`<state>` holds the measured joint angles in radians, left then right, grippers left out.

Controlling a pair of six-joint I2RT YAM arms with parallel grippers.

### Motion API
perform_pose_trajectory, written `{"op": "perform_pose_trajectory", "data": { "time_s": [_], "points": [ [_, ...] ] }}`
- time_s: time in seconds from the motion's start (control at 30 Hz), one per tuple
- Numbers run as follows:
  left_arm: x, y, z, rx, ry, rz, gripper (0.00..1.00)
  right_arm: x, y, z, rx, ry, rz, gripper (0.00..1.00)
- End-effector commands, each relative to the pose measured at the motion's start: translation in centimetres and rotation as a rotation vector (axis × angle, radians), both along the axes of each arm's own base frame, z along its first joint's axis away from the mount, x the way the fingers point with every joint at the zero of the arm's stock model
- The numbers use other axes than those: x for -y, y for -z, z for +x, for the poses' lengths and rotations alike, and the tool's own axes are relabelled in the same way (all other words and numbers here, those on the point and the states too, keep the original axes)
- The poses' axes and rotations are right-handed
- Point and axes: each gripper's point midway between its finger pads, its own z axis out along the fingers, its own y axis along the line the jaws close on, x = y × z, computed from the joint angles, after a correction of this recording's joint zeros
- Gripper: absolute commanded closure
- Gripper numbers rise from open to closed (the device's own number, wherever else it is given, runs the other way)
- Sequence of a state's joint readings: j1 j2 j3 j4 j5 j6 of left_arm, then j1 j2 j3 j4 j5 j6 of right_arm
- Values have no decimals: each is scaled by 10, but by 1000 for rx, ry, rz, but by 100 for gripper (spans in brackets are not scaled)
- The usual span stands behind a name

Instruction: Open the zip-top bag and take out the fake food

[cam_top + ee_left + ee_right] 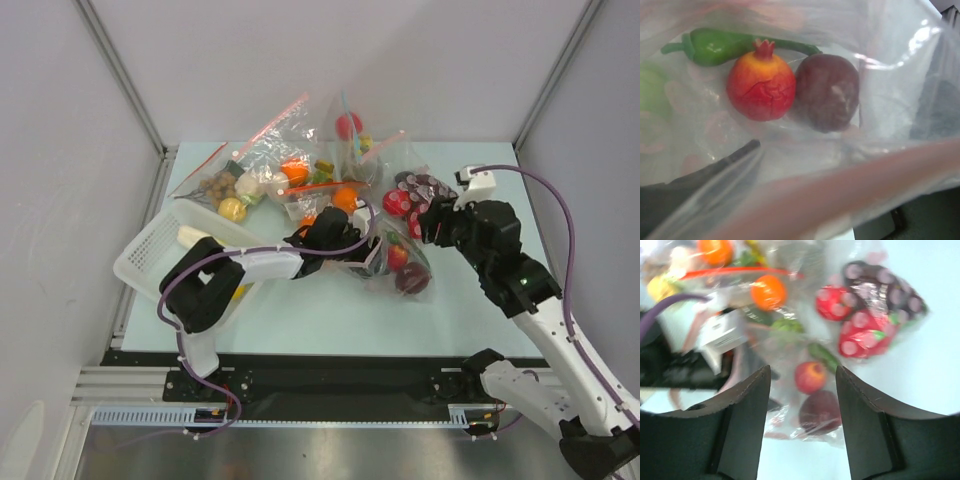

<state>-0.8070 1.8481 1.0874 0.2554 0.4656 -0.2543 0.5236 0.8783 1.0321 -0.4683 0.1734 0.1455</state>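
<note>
With right gripper (802, 371) released and left gripper (330, 233) jaws unreadable at 9 o'clock, the unpinned bag (390, 272) may drag, trapping fruit (761, 86).

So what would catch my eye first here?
Probably the heap of clear bags of bright toy food at the back of the table. Nearer, the left gripper is at the mouth of the zip-top bag, which holds a red-and-yellow pomegranate beside a dark red fruit; the right gripper hangs open above it.
</note>
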Motion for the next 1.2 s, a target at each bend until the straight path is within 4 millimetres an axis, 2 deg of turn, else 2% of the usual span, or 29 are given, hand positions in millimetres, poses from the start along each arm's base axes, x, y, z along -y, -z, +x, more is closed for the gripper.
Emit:
{"op": "perform_pose_trajectory", "data": {
  "time_s": [0.0,0.03,0.07,0.1,0.13,0.17,0.2,0.33,0.57,0.7,0.93,0.97,1.17],
  "points": [
    [4,-18,8,56,-23,-75,29,18,30,13,-87,86,43,40],
    [3,-20,7,67,-19,-89,29,26,40,19,-114,112,55,41],
    [3,-24,6,75,-15,-102,29,26,50,22,-145,118,79,41],
    [4,-26,4,74,-13,-115,28,27,71,25,-195,128,74,41],
    [3,-24,1,68,-8,-120,28,26,79,26,-224,122,87,43],
    [5,-31,1,84,-2,-153,28,30,88,27,-252,140,105,43],
    [6,-32,-3,76,4,-168,28,27,103,27,-298,125,111,44],
    [9,-33,-12,82,21,-200,27,30,143,25,-418,165,99,51],
    [24,-35,-24,94,54,-231,22,36,193,11,-580,231,79,57],
    [31,-32,-25,84,57,-240,21,42,212,8,-625,274,66,65],
    [50,-23,-28,141,58,-172,18,50,241,-1,-712,316,15,98],
    [51,-16,-27,140,50,-150,18,51,243,-2,-721,312,10,100],
    [54,-4,-29,144,68,-83,17,45,255,-9,-752,286,28,100]
  ]
}}
